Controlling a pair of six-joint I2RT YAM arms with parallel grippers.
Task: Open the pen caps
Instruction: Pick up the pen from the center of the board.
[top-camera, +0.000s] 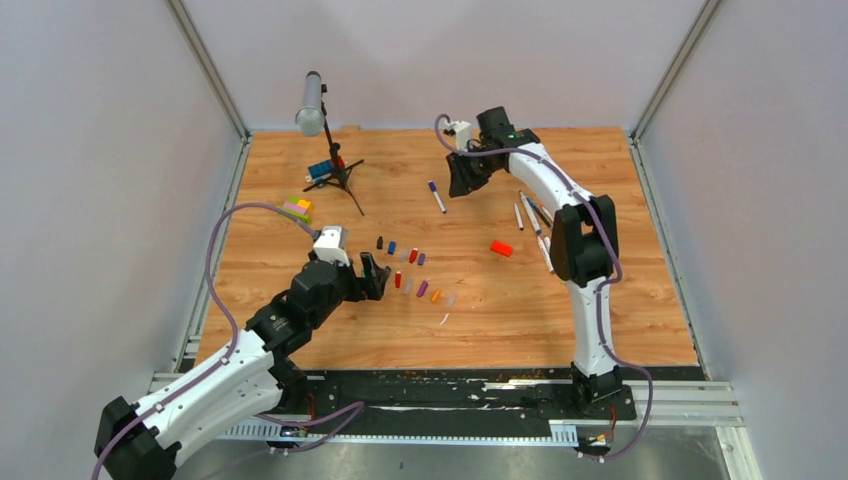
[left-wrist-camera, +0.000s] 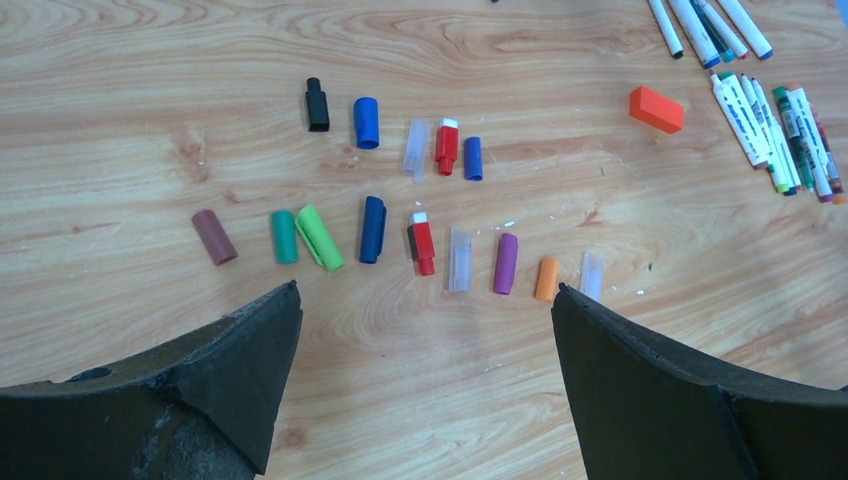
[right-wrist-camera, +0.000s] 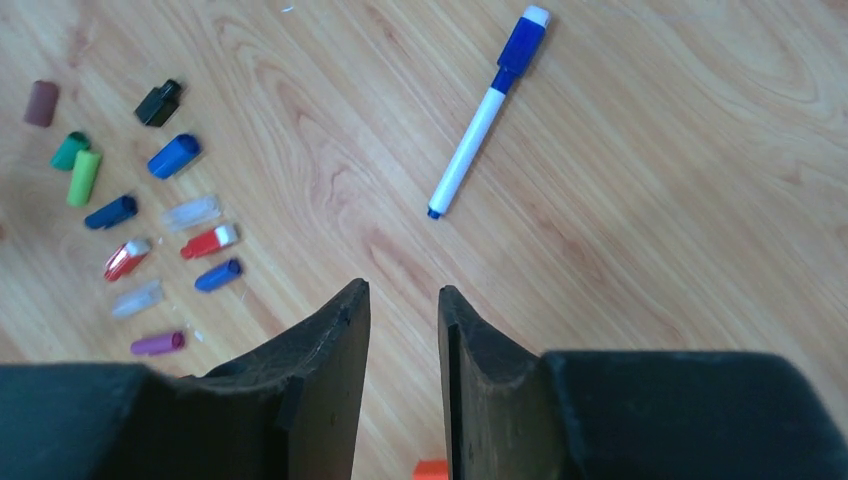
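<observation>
L gripper (left-wrist-camera: 427, 290) spread, R gripper (right-wrist-camera: 403, 290) barely apart, empty; blue pen (right-wrist-camera: 485, 113) in R wrist, not L.

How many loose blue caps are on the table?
3 blue caps: that one and another in the far row, the third in the near row. None seems hidden.

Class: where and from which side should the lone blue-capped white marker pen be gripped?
Grip the blue-capped white marker pen mid-barrel from straight above, pinching across its width, cap left free: it lies flat with nothing close beside it.
</observation>
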